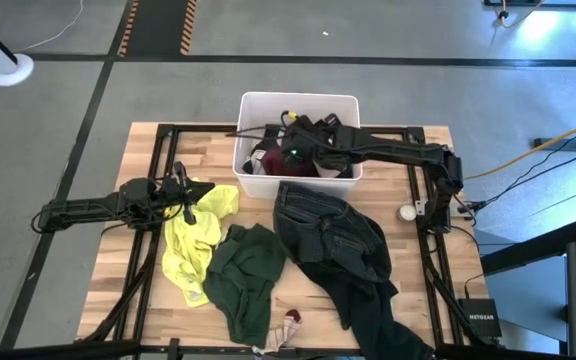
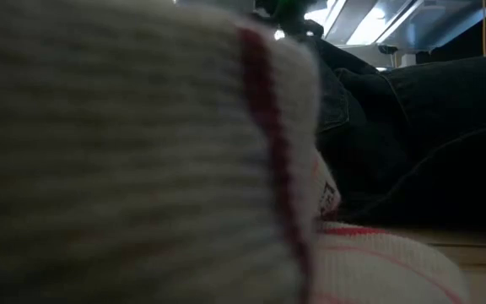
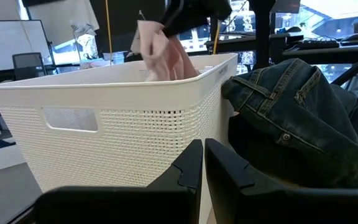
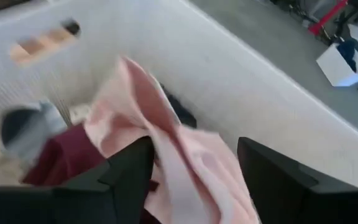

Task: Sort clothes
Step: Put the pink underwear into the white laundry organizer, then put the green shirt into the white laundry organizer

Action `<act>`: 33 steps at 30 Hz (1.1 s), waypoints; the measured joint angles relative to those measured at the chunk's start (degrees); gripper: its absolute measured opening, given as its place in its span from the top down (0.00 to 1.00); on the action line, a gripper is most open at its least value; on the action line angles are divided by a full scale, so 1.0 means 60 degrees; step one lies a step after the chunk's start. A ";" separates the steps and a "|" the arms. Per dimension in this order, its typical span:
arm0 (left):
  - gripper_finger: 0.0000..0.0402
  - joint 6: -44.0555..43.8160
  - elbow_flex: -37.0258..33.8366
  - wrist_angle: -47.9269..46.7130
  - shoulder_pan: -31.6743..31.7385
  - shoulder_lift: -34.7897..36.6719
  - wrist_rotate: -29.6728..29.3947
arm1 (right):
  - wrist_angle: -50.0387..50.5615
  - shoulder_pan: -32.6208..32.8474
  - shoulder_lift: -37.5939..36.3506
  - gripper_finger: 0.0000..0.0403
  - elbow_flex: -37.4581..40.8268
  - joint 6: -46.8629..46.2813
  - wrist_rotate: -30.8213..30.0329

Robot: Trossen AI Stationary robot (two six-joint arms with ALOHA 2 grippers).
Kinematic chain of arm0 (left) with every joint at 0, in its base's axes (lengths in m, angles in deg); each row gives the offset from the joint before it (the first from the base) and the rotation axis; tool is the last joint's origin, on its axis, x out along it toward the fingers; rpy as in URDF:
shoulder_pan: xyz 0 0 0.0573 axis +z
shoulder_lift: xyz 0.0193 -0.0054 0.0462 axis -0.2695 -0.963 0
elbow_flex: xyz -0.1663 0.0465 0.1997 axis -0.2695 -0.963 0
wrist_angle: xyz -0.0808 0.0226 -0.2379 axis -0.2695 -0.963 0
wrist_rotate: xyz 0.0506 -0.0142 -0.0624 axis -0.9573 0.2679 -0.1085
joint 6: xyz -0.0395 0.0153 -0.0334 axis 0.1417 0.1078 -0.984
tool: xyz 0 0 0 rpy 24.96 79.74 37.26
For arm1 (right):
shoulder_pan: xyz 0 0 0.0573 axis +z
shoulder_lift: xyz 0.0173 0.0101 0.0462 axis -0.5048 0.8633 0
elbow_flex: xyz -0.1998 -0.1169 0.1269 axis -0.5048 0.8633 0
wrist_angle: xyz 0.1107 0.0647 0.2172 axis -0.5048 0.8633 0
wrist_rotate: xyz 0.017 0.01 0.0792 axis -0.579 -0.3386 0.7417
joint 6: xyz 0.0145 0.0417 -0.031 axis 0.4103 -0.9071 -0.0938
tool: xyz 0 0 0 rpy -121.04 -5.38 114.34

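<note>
Right, the right tool (image 4: 191, 171) over the bin (image 1: 343, 100), fingers spread around a pink piece (image 4: 166, 143); it could snag there. Left tool (image 3: 202, 163) clenched.

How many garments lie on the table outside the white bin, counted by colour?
yellow top: 1
dark green shirt: 1
dark jeans: 1
small striped piece: 1
Total: 4
</note>
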 joint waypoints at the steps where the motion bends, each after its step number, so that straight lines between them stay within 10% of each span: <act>1: 0.97 0.0000 0.0000 0.0000 0.0002 0.0003 0.0000 | 0.0001 0.0014 0.0000 0.38 -0.0225 0.0090 0.0004; 11: 0.97 -0.0013 0.0004 -0.0002 0.0002 -0.0001 0.0000 | -0.0440 0.0854 -0.0018 0.37 -0.1635 0.0756 0.0745; 33: 0.97 0.0029 0.0002 -0.0002 0.0003 -0.0001 0.0000 | -0.3734 0.5049 0.2029 0.37 -0.0386 0.1434 0.2170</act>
